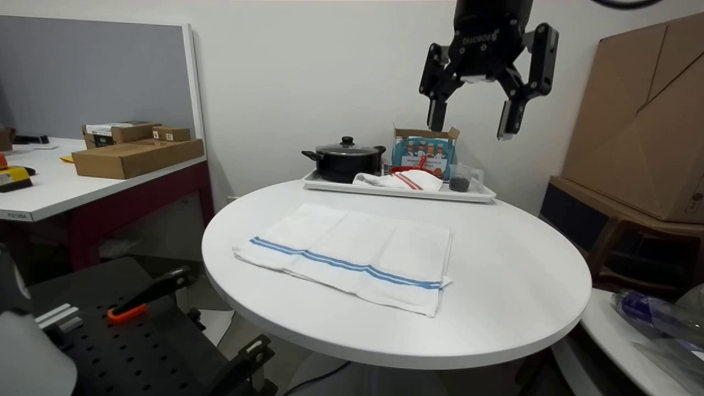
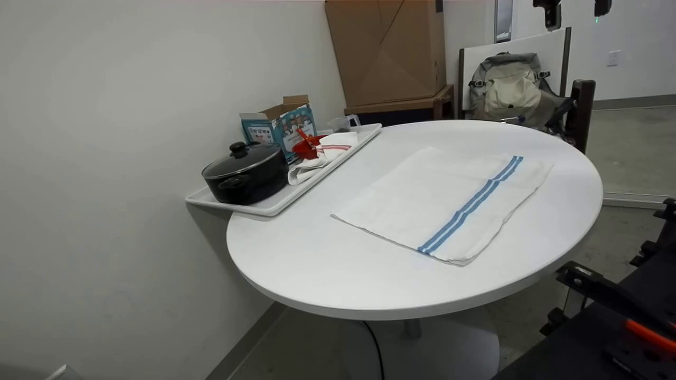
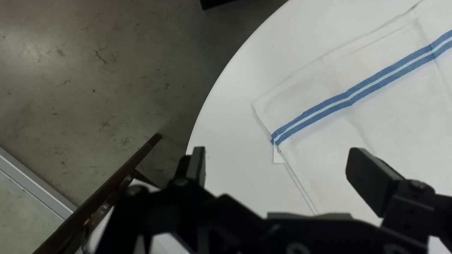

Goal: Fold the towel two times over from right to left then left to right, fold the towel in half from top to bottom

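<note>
Hanging well above the table (image 1: 511, 264), the gripper (image 1: 474, 122) has its fingers (image 1: 437, 115) spread wide. The towel (image 1: 352, 247) lies flat below it, apart from the fingers; in the wrist view it runs out of frame, and one finger (image 3: 370, 180) and the blurred gripper body hide part of it. Between the fingers there, a white tag (image 3: 278, 158) is too small to read. In an exterior view only the fingertips (image 2: 553, 18) show, the rest cut off. Well apart from the gripper, a tray (image 1: 385, 190) carries a red-striped cloth (image 2: 338, 139) partly hiding a red item (image 2: 304, 150).
</note>
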Robot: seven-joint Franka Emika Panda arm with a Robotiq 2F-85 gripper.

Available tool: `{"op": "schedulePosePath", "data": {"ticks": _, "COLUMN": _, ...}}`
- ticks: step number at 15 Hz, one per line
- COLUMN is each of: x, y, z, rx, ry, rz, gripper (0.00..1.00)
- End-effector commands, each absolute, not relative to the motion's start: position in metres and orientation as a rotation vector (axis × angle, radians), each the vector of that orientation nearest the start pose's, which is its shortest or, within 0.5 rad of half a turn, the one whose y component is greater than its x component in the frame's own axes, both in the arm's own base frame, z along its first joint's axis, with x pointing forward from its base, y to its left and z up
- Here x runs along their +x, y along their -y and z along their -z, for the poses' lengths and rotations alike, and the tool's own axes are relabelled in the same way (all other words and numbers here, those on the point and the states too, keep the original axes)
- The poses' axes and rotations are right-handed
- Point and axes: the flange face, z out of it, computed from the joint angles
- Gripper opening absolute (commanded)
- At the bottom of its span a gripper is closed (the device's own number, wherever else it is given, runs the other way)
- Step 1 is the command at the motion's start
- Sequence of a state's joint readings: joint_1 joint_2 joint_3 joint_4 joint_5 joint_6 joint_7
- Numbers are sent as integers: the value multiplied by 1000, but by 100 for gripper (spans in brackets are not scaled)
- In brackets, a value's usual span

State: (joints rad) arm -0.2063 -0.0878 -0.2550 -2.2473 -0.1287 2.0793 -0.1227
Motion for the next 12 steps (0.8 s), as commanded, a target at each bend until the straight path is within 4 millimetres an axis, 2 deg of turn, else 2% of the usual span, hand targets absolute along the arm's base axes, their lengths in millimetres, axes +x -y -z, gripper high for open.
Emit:
{"op": "schedulePosePath", "data": {"ticks": 1, "x": 464, "y": 237, "z": -356, "rx": -3152, "ry": -448, "rz": -170, "gripper": 100}}
{"op": "schedulePosePath", "data": {"ticks": 7, "x": 476, "y": 243, "z": -280, "rx": -3111, "ry": -514, "rz": -174, "gripper": 100}}
{"op": "schedulePosePath", "data": {"ticks": 12, "x": 475, "y": 245, "z": -214, "rx": -3087, "ry": -544, "rz": -266, "gripper": 100}}
